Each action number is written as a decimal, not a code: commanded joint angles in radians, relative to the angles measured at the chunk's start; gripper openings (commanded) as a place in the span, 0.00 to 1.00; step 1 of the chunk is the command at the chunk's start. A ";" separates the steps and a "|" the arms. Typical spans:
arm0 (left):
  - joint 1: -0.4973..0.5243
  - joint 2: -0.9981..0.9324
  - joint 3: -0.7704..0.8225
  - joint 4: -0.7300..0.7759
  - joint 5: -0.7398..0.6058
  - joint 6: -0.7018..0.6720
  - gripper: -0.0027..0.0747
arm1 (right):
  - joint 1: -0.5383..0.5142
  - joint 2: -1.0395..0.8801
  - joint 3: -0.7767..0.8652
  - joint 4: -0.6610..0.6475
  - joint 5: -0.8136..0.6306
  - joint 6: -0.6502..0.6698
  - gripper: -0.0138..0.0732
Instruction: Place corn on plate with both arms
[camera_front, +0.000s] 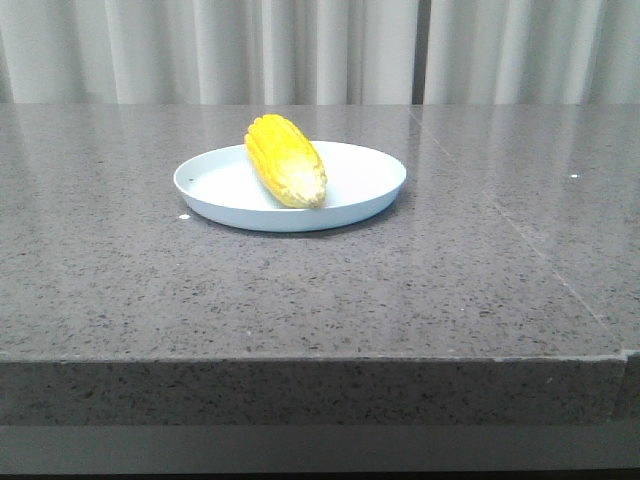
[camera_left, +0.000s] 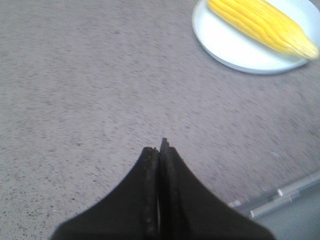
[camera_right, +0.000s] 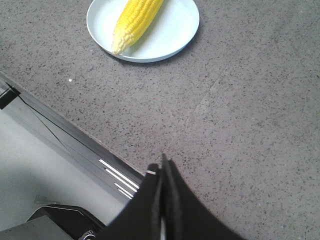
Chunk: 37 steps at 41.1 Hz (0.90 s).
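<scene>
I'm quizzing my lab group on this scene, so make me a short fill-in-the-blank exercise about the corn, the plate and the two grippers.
1. The corn lies on the ____.
2. The fingers of the left gripper are pressed ____, holding nothing.
3. The plate rests on a speckled ____ table.
4. The right gripper is ____ from the plate, not touching it.

Missing words: plate; together; grey; apart

The corn (camera_front: 286, 160) lies on the plate (camera_front: 365, 178), which sits mid-desk (camera_front: 320, 290), nearer my desk's far edge.
</scene>
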 joint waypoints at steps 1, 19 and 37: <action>0.070 -0.078 0.082 -0.018 -0.224 -0.010 0.01 | -0.002 0.001 -0.022 0.001 -0.065 -0.003 0.08; 0.325 -0.470 0.633 -0.203 -0.755 -0.010 0.01 | -0.002 0.001 -0.022 0.001 -0.065 -0.003 0.08; 0.386 -0.608 0.798 -0.169 -0.906 -0.008 0.01 | -0.002 0.001 -0.022 0.001 -0.063 -0.003 0.08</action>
